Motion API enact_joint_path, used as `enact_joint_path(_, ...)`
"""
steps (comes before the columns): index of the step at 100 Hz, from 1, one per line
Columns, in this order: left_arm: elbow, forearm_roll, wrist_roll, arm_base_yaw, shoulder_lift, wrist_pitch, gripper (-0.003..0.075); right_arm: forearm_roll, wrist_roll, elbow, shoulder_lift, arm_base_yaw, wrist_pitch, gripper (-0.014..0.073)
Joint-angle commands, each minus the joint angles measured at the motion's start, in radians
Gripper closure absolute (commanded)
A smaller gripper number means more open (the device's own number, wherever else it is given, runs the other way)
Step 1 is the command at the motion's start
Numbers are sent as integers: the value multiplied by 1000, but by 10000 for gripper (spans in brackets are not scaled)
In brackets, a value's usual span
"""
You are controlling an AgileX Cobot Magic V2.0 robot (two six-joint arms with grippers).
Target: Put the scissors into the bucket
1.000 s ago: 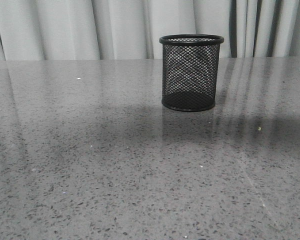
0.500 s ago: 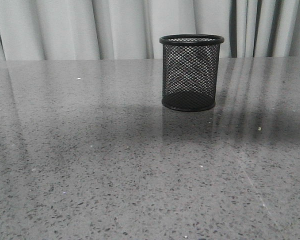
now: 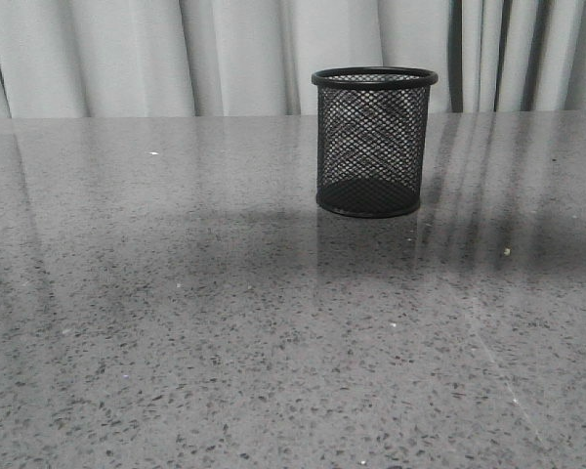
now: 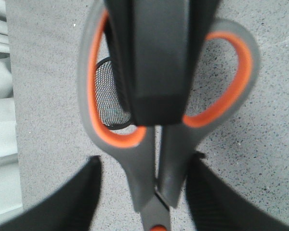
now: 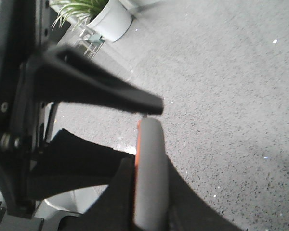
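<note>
Scissors [image 4: 149, 144] are off the table [image 3: 176, 342], held in the right pincer, with the left pincer [image 4: 144, 190] opened around them; the left wrist view shows the dark grey loops with orange lining close to the lens, the pivot screw near the fingertips, and the blades running out of frame beyond it. Dark pincer fingers [image 4: 62, 202] sit on either side of the shanks, apart from them, and a black block passes between the loops; it is the right pincer that actually bears on the scissors. Long axis runs from the handles near the camera toward the fingertips, so the blades point away from the wrist, judged roughly downward toward the table. Bucket [image 3: 374, 142] stands upright toward the far edge of the table, right of centre, mouth open; it shows through one handle loop in the left wrist view, so the scissors hang above and near it, not yet inside. Right wrist view shows a grey bar with an orange edge beside a black finger [image 5: 96, 86]; the right pincer is nearly closed, gripping the scissors. Handling judgement: stiff, moderately light, smooth plastic handles and slim steel blades, liable to swing or slip if held loosely; best gripped at the shanks just behind the pivot. Being longer than the bucket is tall, the handles should stand proud of the rim, and a light mesh cup may tip.
</note>
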State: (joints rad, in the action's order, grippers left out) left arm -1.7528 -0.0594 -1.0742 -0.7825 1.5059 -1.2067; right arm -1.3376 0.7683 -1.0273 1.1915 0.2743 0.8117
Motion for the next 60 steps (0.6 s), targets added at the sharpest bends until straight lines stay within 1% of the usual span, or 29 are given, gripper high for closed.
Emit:
enact_joint_path(1,-31,-11,14,-8,-37,52,239,-58,20,-34,-20,2,-3,666)
enact_joint_path(12,-31,31,26,-4,-63,52,240,-46,23,-34,-20,2,-25,666)
enact_joint_path(27,-31,145,130,19,-118,52,245,-14,23,-34,-20,-18,-45,666)
enact_joint_path(45,-31,127,228,116,-184,50,251,27,23,-38,-31,-60,-83,637)
enact_joint_path(60,-31,101,287,204,-232,49,275,136,23,-86,-42,-83,-83,638)
